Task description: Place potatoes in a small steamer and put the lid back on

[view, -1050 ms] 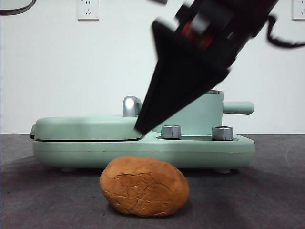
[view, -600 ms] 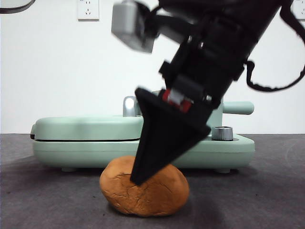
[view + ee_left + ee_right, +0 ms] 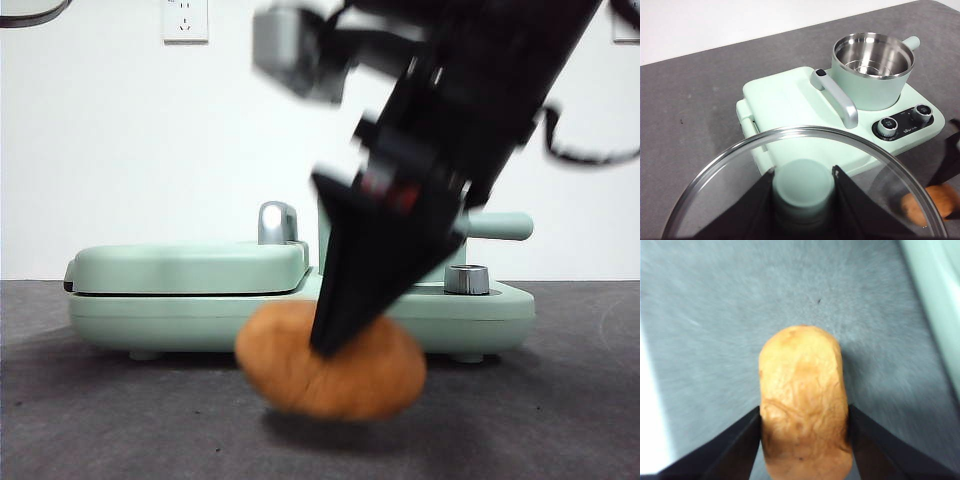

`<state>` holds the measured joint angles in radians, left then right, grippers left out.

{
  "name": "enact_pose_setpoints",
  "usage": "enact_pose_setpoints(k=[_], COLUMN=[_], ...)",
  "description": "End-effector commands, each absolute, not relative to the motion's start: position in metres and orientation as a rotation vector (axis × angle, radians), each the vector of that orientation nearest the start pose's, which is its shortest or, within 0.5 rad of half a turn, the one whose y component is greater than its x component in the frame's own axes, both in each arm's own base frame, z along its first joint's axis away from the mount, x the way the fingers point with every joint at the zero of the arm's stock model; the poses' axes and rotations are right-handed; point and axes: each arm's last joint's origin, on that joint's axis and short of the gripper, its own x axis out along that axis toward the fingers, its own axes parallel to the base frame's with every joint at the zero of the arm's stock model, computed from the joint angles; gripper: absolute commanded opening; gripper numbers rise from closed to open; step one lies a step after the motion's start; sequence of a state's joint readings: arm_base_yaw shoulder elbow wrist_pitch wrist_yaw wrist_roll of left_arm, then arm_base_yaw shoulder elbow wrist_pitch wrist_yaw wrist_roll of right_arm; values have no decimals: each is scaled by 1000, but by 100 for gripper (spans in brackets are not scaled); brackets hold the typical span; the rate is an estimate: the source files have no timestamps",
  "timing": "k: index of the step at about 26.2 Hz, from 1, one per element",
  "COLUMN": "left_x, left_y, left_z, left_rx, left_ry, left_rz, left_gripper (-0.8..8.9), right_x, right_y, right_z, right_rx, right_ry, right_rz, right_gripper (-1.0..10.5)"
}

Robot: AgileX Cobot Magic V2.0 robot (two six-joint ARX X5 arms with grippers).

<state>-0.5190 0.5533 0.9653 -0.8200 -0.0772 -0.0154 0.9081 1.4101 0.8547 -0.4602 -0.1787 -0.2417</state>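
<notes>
- Front view: the potato [image 3: 332, 362] is being held clear of the dark grey table [image 3: 100, 420] by the right gripper [image 3: 335, 335], which is coming in large and dark from above; a shadow is being cast on the table beneath the lump. One black jaw is being seen pressed against the potato's upper side. Behind it, the mint-green cooker base [image 3: 300, 305] is being shown with its flat griddle cover [image 3: 185, 265], a steel handle [image 3: 276, 222] and a steel dial [image 3: 466, 279]; the small steamer's side handle [image 3: 500, 225] is being seen projecting past the arm.
- Left wrist view: the lid [image 3: 805, 185] is being gripped by the left gripper [image 3: 803, 192], both jaws being clamped on its mint-green knob. Through and past the glass, the small steamer [image 3: 872, 70] is being seen uncovered on the cooker base, its steel interior exposed. The potato [image 3: 925, 202] is being glimpsed just beside the cooker's front edge.
- Right wrist view: the potato [image 3: 802, 400] is being clenched between the right gripper's [image 3: 804, 440] two jaws, one on each long side, above the grey table.
</notes>
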Motion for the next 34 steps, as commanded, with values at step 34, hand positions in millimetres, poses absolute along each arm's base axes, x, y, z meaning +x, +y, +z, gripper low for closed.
enact_pose_setpoints(k=[34], left_x=[89], left_y=[-48], left_z=[367], left_rx=[94], left_ry=[329], left_rz=[-432], left_gripper=[15], right_x=[335], right_y=[183], right_z=[363], right_rx=[-316], right_ry=[724], right_rz=[553], right_gripper=[254])
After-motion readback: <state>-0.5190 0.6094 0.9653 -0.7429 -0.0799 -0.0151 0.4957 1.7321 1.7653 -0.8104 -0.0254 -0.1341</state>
